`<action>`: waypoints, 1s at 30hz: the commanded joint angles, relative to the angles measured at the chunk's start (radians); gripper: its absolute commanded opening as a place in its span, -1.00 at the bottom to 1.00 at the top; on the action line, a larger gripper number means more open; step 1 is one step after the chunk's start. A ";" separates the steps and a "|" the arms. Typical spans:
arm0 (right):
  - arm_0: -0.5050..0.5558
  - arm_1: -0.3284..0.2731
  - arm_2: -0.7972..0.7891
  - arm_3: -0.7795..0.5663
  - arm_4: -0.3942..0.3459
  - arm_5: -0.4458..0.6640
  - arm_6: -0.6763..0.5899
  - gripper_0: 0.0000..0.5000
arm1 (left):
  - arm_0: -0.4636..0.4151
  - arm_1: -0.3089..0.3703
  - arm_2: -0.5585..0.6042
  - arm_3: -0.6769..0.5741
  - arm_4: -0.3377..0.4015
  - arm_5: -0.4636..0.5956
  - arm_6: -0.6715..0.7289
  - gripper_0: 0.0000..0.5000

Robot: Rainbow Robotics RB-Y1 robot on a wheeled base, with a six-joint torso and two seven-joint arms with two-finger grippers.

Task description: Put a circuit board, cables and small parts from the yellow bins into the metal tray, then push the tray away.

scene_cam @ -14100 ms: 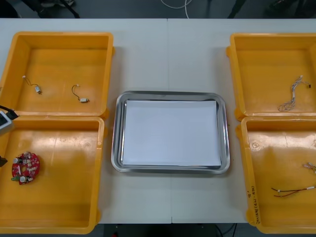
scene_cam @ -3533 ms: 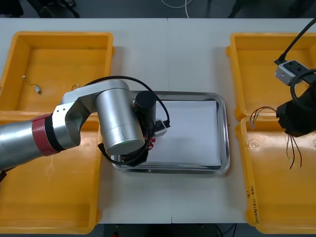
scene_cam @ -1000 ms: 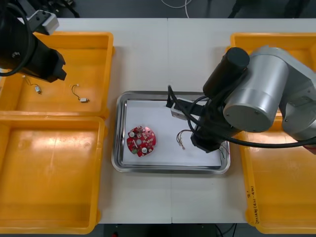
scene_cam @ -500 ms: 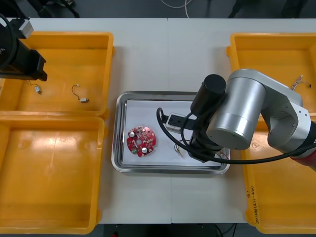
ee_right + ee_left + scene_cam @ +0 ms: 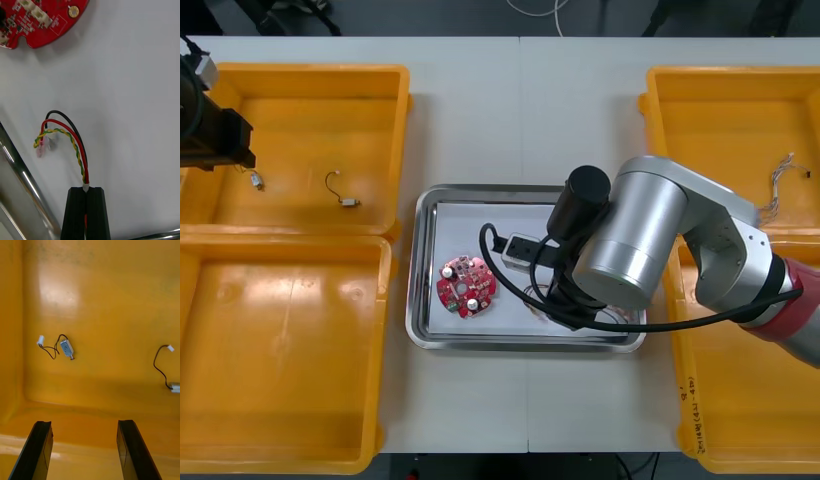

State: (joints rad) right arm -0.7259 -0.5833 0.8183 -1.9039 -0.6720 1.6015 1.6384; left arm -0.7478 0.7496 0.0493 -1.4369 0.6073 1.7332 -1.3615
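- The right gripper [image 5: 86, 188] is low over the metal tray [image 5: 421, 270], toward the tray's near edge. Its black fingers [image 5: 77, 213] are pressed almost together and pinch a cable [image 5: 73, 140] partway along its length.
- The right wrist view shows the cable as black, red and twisted yellow-green strands. They arch out from the fingertips and bend down to the tray's white liner. Their small plug ends rest on the liner just beside the tray's shiny rim.
- In the front view the silver right arm [image 5: 630, 240] covers the fingers and the grip. The cable's loose ends peek out at the arm's left side, near the tray's near edge.
- The circuit board [image 5: 467, 285] lies flat in the left half of the tray, apart from the cable. The front view shows it whole. In the right wrist view one red edge of it, with a gold-ringed hole, lies beyond the cable.
- The left gripper [image 5: 84, 423] hangs over the far left yellow bin [image 5: 300, 72], near that bin's left edge. Its fingers stand wide apart with nothing between them.
- The left wrist view shows the first small metal part [image 5: 66, 348] on the bin floor beyond the fingers. A thin black lead runs from it to a white plug. The second small metal part [image 5: 174, 387] lies off to one side with a lead of its own.
- From the front, the first part lies by the bin's left edge and the second nearer the bin's near right corner. The dark left arm [image 5: 210, 135] hides the open fingers.
- The front view also shows a pale twisted cable [image 5: 778, 182] by the right edge of the far right yellow bin [image 5: 650, 110].
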 commanded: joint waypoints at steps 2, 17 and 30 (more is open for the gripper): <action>0.005 0.031 0.007 -0.010 0.012 -0.009 0.031 -1.00 | -0.050 0.036 0.023 0.058 -0.015 -0.096 -0.126 1.00; 0.010 0.022 0.027 -0.009 0.035 -0.009 0.029 -0.33 | -0.064 -0.036 0.020 0.190 -0.072 -0.288 -0.148 1.00; 0.010 0.005 0.025 -0.010 0.042 -0.009 0.029 1.00 | -0.065 -0.093 0.018 0.276 -0.089 -0.377 -0.154 1.00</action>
State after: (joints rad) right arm -0.7219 -0.5677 0.8379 -1.9030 -0.6342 1.6009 1.6384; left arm -0.7614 0.6749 0.0492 -1.1639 0.5340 1.3763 -1.4232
